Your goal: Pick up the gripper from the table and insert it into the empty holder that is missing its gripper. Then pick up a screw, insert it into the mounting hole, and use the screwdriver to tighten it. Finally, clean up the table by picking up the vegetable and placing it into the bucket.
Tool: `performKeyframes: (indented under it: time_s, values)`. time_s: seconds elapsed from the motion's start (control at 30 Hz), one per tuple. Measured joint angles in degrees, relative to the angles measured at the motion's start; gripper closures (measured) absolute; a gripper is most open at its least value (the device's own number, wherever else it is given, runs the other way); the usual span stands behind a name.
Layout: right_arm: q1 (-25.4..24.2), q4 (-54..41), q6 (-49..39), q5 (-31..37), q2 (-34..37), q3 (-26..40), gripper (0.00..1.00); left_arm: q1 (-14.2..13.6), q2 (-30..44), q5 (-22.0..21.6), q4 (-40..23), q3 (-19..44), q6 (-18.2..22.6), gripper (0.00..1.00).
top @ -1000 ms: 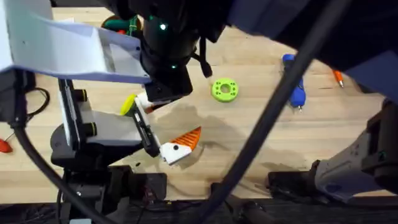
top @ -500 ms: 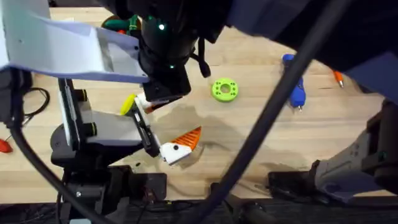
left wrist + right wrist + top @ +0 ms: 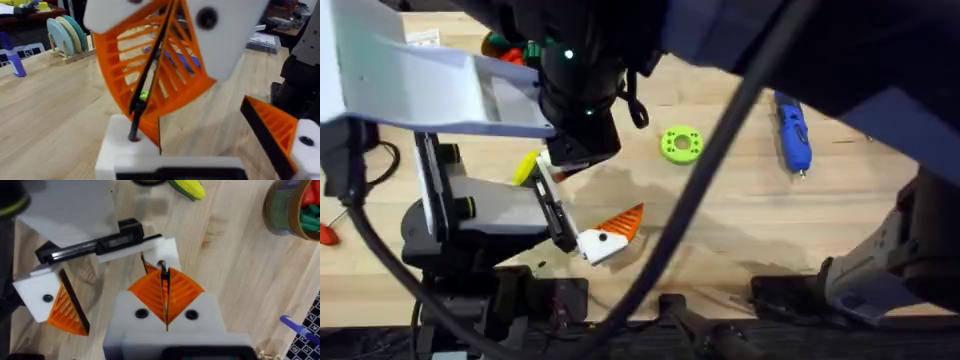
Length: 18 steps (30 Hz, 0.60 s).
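My left gripper (image 3: 200, 135) is the claw itself and stands open. One of its fingers carries an orange wedge tip (image 3: 272, 127); the other, the white holder (image 3: 125, 150), carries one too. My right gripper (image 3: 165, 300) is shut on a thin black screw (image 3: 150, 85) whose lower end rests on the holder (image 3: 160, 250). A sliver of orange (image 3: 144, 262) lies against the holder; it is the gripper piece. The blue screwdriver (image 3: 792, 130) lies at the far right. The yellow vegetable (image 3: 525, 165) lies beside the claw, with the bucket (image 3: 292, 205) beyond it.
A green disc (image 3: 681, 144) lies mid-table. A red-handled tool (image 3: 325, 232) is at the left edge. The right arm and its cable (image 3: 720, 150) cross over the table's middle. Bare wood lies between the disc and the screwdriver.
The right arm and its cable have shifted a little to the left, uncovering the whole screwdriver. The claw, vegetable and disc have stayed put.
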Motion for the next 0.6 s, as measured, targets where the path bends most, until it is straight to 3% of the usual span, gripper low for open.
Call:
performKeyframes:
  time_s: [0.6]
  values:
    - [0.0, -0.4, 0.0, 0.0, 0.5, 0.0, 0.995, 0.0, 0.0, 0.0, 0.0, 0.0, 0.0, 0.015]
